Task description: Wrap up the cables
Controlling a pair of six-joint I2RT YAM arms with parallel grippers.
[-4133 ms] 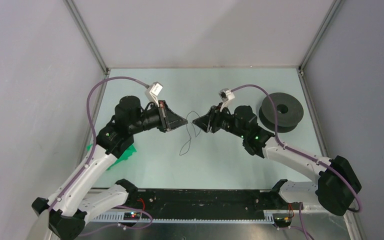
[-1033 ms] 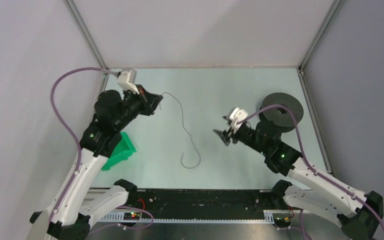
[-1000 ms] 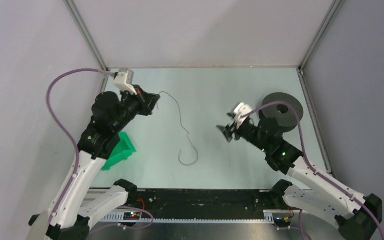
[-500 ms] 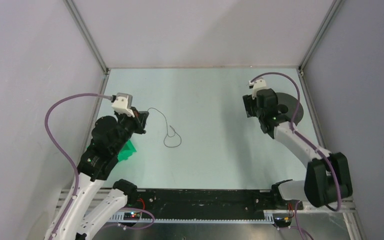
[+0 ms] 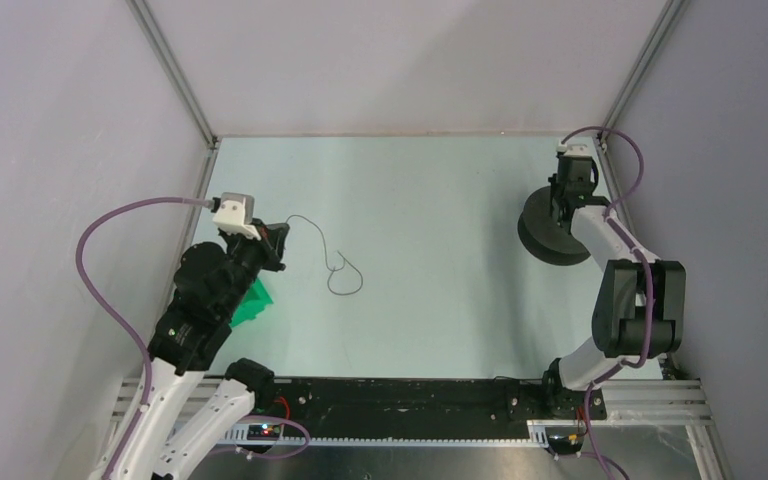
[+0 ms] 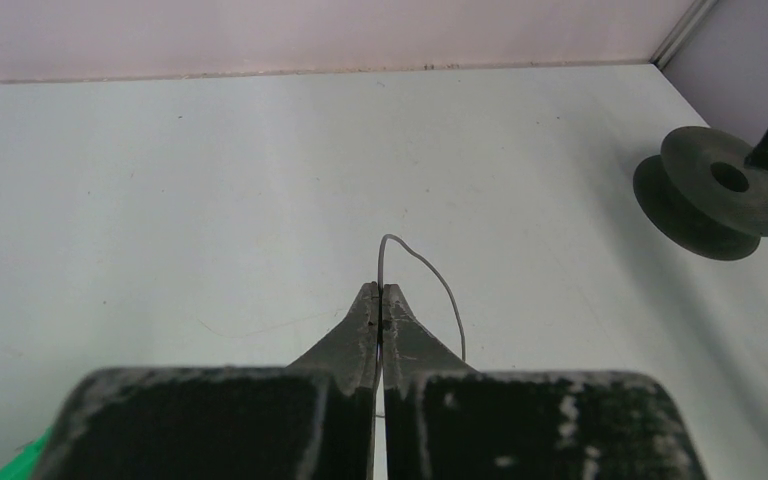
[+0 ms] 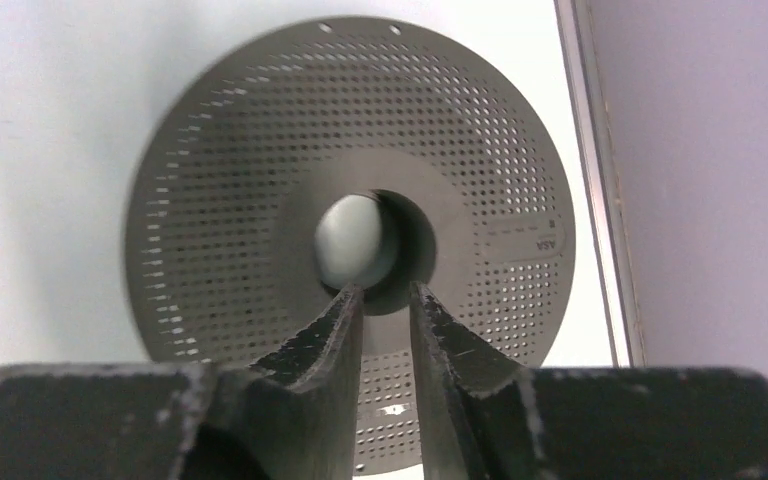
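Holding cables (image 6: pixel 381 260) in left gripper (image 6: pixel 381 292), jaws pinched tight on one end. Rest of wire curls loose on table (image 5: pixel 430 200), well apart from spool (image 5: pixel 542 238), on its left. Right gripper (image 7: pixel 385 295) sits at spool's hub hole, jaws narrowly apart, nothing seen between them. We judge task barely begun: no turn on spool, all winding yet to do.

Surface (image 5: pixel 430 200): pale, matt, plain. Lying on it: one thin black cable (image 5: pixel 346 294), curled in a loose loop left of centre; one dark grey spool (image 5: pixel 542 236) by the right edge, towards the far right corner; one green item (image 5: pixel 256 300) near the left edge, partly hidden.
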